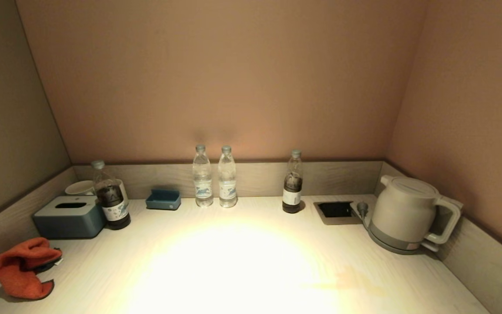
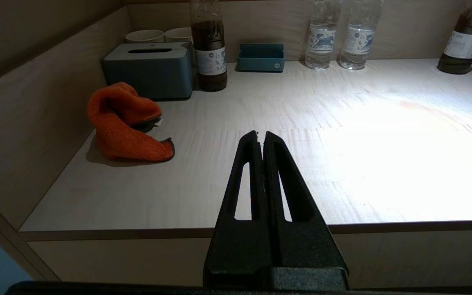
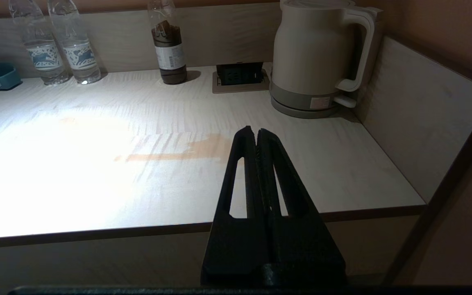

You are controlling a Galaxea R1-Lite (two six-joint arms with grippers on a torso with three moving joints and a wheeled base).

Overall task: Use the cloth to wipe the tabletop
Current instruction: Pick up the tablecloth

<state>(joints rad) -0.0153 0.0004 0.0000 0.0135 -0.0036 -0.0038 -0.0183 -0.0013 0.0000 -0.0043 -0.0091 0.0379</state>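
Both grippers, left and right, pressed together; cloth lies beside tissue box.

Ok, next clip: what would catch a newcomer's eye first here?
The crumpled orange cloth at the tabletop's front left, beside the blue tissue box. Then the brownish smear toward the front right, near the kettle. Both grippers, left and right, are shut at the table's front edge.

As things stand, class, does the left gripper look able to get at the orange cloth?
Probably yes. The left gripper, shut, sits off the tabletop's front edge, with bare surface between it and the orange cloth; the tissue box stands behind.
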